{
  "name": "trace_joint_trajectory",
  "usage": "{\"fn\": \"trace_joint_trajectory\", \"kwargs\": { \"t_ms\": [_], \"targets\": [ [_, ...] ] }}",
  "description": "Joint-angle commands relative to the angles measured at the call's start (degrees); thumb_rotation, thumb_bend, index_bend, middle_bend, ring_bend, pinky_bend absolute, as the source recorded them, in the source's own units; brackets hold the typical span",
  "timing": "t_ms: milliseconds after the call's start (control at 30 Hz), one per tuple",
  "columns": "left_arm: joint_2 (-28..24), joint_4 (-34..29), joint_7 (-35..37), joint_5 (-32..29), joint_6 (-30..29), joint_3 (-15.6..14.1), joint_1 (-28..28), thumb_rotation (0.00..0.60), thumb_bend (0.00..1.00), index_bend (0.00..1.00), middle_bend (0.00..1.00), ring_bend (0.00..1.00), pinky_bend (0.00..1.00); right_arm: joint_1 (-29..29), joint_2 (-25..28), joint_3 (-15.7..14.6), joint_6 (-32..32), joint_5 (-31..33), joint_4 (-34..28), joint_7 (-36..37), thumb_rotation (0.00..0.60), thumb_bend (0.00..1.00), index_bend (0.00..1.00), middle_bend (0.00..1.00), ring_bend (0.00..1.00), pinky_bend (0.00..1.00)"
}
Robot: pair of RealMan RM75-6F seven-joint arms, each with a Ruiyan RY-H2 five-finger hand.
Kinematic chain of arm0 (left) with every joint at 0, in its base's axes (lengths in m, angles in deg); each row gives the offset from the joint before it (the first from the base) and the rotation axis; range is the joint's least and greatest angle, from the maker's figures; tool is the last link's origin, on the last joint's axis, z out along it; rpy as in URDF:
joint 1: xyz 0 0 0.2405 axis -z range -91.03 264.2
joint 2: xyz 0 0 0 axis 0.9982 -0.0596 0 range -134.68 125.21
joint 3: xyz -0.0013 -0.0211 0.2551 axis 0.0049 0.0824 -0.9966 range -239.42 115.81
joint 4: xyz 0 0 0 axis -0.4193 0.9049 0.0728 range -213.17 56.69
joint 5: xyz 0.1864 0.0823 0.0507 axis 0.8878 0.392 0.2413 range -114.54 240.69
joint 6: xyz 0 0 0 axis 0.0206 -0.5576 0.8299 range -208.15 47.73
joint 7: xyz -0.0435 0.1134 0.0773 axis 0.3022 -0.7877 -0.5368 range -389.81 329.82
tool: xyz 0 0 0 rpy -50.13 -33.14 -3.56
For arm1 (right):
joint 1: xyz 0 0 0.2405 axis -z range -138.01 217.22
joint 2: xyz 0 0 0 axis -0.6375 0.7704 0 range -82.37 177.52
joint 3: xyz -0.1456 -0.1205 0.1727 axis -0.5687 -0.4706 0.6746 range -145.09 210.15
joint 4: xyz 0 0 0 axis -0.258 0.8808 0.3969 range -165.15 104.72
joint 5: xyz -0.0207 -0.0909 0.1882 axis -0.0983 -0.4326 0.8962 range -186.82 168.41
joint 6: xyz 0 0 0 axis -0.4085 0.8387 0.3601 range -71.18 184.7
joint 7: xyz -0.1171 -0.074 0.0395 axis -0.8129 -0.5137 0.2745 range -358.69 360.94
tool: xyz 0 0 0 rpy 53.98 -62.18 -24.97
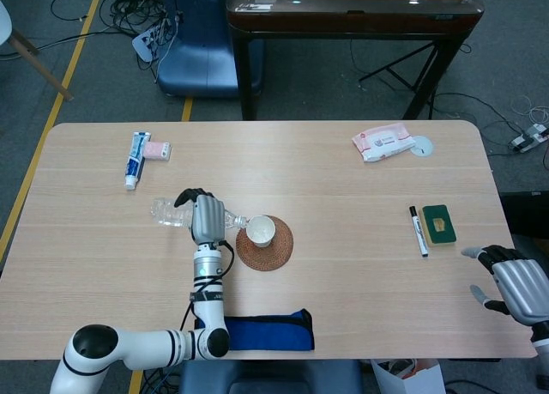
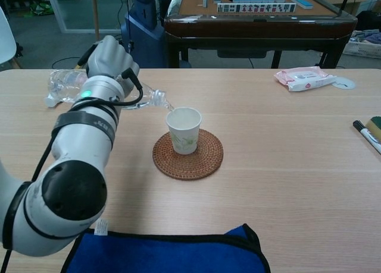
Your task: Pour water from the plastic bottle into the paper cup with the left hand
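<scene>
My left hand [image 1: 204, 216] [image 2: 109, 62] grips a clear plastic bottle [image 1: 169, 212] [image 2: 65, 84] that lies tipped nearly on its side, base up to the left. Its neck [image 2: 158, 99] points right and slightly down, with the mouth just over the near rim of a white paper cup [image 1: 261, 231] [image 2: 184, 129]. The cup stands upright on a round woven coaster [image 1: 265, 244] [image 2: 188, 154]. My right hand [image 1: 517, 284] hovers at the table's front right edge, fingers spread and holding nothing; the chest view does not show it.
A toothpaste tube [image 1: 135, 159] and small pink box [image 1: 157, 150] lie far left. A wet-wipes pack [image 1: 383, 141] [image 2: 305, 78] and a white disc [image 1: 421, 146] lie far right. A marker [image 1: 418, 231] and green sponge [image 1: 438, 223] sit right. A blue cloth [image 1: 257, 332] [image 2: 166, 252] lies at the front edge.
</scene>
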Motion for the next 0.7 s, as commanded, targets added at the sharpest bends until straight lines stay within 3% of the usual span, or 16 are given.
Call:
{"fn": "trace_joint_trajectory", "kwargs": {
  "t_ms": [33,700],
  "targets": [
    [0.08,-0.33,0.27,-0.43,0.2,0.46,-0.05,0.6,0.13,0.75,0.76,0.49,0.53,-0.04,0.0,-0.03,-0.13,0.04,-0.07,-0.1,0.6,0.31,0.29,0.32,0.25,0.33],
    [-0.23,-3.0,4.85,-3.65,2.44,3.33,-0.53,0.6,0.13,0.76,0.77,0.49,0.53,0.15,0.14,0.06,0.26,0.13,-0.15,-0.01,0.6,0.31,0.29,0.32,0.25,0.33]
  ]
}}
